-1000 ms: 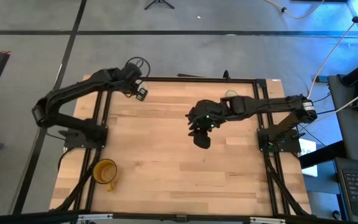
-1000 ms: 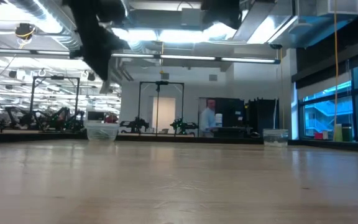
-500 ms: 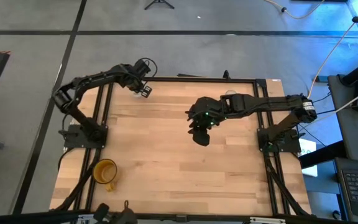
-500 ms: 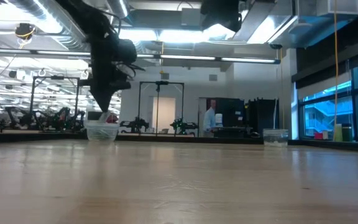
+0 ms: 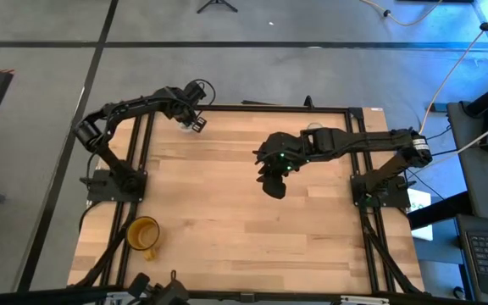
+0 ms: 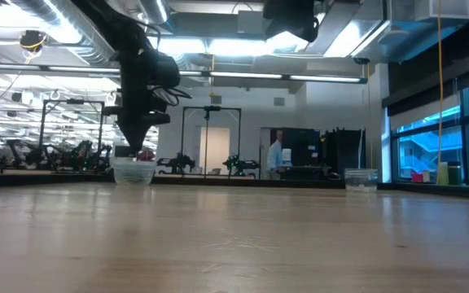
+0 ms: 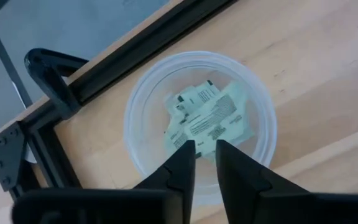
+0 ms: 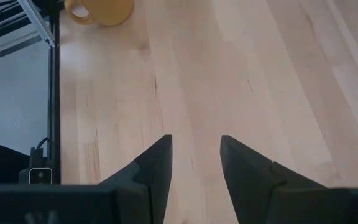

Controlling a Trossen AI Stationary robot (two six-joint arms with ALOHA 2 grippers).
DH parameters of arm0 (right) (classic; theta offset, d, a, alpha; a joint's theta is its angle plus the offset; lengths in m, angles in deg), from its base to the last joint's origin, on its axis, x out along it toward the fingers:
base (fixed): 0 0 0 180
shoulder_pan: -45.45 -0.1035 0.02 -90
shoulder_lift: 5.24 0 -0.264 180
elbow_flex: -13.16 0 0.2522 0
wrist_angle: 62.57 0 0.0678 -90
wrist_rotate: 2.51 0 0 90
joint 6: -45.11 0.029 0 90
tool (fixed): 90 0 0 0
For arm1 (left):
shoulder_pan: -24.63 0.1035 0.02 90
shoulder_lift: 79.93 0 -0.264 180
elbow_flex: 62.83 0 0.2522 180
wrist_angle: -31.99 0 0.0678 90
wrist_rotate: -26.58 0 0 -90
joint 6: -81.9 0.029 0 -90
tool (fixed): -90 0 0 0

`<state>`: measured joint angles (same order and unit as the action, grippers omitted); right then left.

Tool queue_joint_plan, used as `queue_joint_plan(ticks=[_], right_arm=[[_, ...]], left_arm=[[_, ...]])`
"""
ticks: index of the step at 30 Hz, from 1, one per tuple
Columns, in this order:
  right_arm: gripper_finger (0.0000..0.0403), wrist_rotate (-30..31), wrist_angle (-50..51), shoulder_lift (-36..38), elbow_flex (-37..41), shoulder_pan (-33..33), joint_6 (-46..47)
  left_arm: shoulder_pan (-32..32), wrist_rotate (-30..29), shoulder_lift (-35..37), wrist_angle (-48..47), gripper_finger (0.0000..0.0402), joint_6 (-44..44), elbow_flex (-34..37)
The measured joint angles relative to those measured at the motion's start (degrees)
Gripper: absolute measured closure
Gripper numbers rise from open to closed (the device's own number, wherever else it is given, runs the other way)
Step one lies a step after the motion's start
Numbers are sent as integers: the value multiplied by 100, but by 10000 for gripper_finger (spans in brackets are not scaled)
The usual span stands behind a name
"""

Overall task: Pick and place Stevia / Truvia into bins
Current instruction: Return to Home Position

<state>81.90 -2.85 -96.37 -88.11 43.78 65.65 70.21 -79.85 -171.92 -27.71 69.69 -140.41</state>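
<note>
Cloudy whitish plastic cup at the table's far left corner holds several green-printed Stevia sachets lying flat on its bottom. They lie directly below the left gripper, whose fingers stand slightly apart, holding nothing. The right gripper hangs over bare wood mid-table, fingers apart and empty. A yellow mug sits near the front left.

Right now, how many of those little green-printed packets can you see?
2 at least, overlapping in the cloudy cup under the left gripper: one sachet, another peeking behind. More may be hidden beneath.
</note>
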Motion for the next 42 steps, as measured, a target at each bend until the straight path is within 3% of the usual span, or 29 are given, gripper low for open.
queue_joint_plan(ticks=[9, 15, 22, 27, 31, 42], right_arm=[[263, 2, 39, 19, -7, -2, -5], [263, 36, -120, 505, -7, -2, -217], [263, 1387, -458, 1333, 127, -76, -1013], [263, 1499, -760, 2193, 1059, -78, -910], [263, 1456, -1549, 3032, 2069, -76, -729], [263, 691, -3901, 4885, 4087, -74, -998]], left_arm=[[-9, 162, 418, -178, 311, 86, 2], [-184, 1097, 1563, -77, 314, 106, 2], [-610, 1511, 3031, 214, 315, 433, 2], [-1029, 1508, 4035, 243, 315, 375, 2], [-1390, 1450, 4813, 306, 315, 191, 160], [-1990, 1793, 6926, 1996, 316, -99, 2030]])
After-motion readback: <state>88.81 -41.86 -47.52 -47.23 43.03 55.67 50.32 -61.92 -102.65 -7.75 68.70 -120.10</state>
